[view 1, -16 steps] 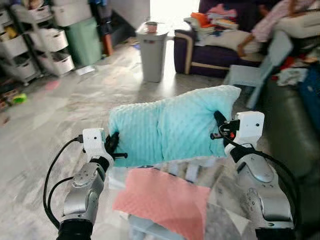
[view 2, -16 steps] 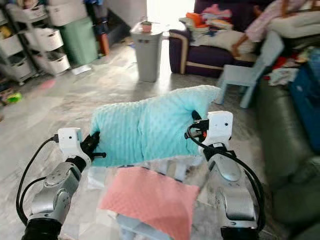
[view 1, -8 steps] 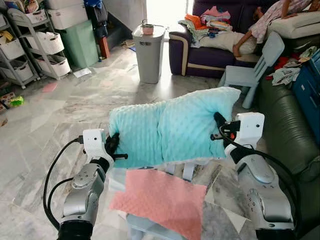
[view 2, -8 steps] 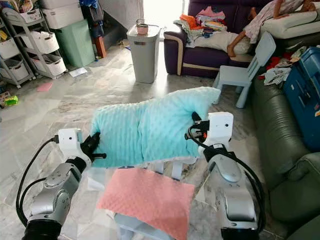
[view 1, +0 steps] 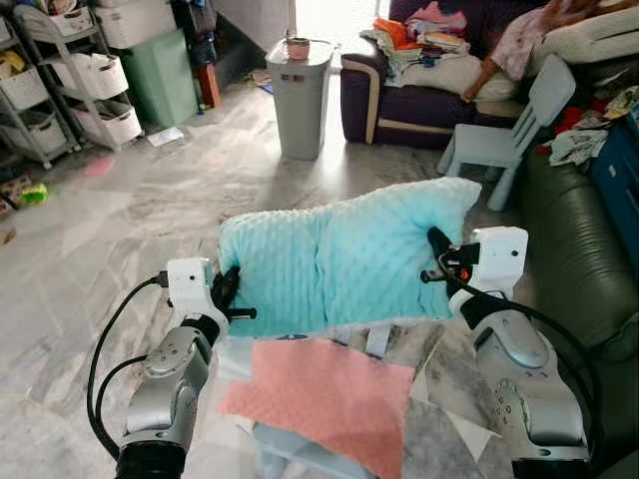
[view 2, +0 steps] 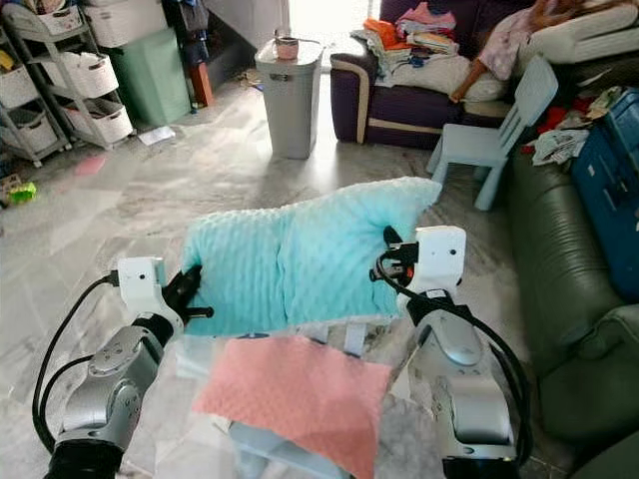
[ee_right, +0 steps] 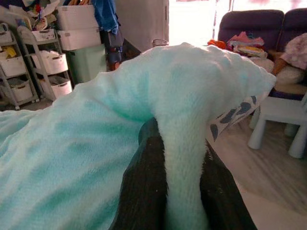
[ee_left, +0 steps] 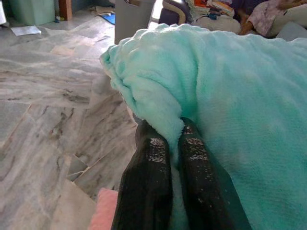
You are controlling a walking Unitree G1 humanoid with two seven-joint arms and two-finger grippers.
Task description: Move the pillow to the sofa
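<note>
Both my hands are clamped on the pillow (view 1: 339, 261), holding it up in front of me above a pink cloth (view 1: 324, 397). My left hand (view 1: 228, 292) pinches its left edge, fabric squeezed between the fingers (ee_left: 149, 187). My right hand (view 1: 437, 251) grips a fold at the right end. Green sofa (view 1: 574, 254) is just to my right, not touching the pillow. Grey bin (view 1: 300, 98), blue chair (view 1: 504, 130) and purple sofa (view 1: 414, 95) are ahead across the floor (view 1: 120, 220)

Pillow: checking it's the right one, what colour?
Light turquoise pillow, dotted texture, clearest in the left eye view.
</note>
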